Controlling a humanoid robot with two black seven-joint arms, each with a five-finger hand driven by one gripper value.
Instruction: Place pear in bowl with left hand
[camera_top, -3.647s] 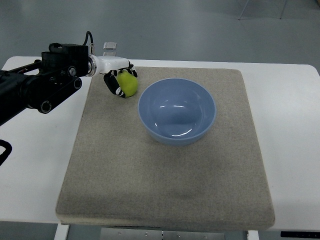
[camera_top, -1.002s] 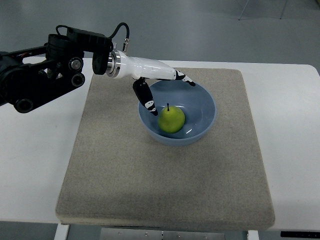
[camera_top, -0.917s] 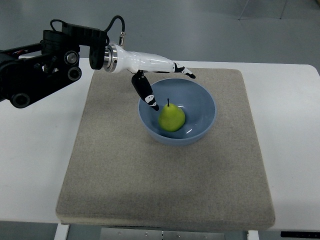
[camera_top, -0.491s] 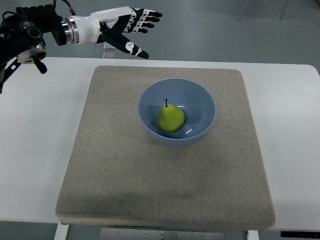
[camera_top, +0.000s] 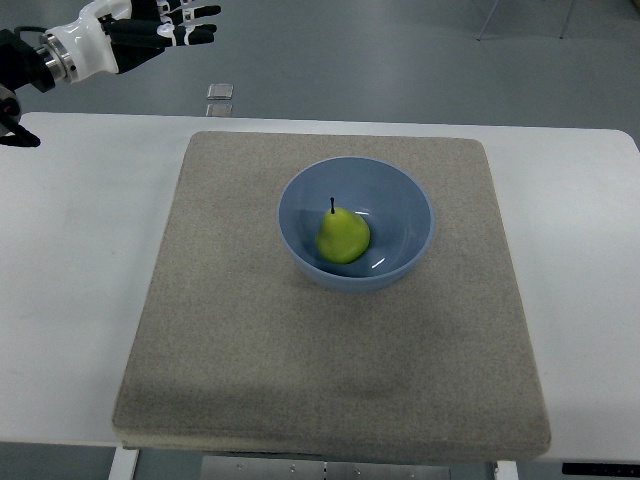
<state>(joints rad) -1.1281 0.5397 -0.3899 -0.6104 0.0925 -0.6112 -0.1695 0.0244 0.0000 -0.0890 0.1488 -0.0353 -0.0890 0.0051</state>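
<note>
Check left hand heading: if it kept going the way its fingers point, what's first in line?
Nothing visible. The left hand, open and raised at the top-left corner, points rightward over bare floor, beyond the table. Depth is uncertain.

The left hand (camera_top: 140, 28) shows at the upper left corner of the top view, its arm coming in from the left edge. The white wrist section runs rightward into a palm with black-and-white fingers (camera_top: 195, 12) that stretch out toward the right, spread and relaxed, holding nothing. Dark arm links sit at the very edge behind the wrist. The hand is partly cut off by the top border. The right arm is out of sight.
</note>
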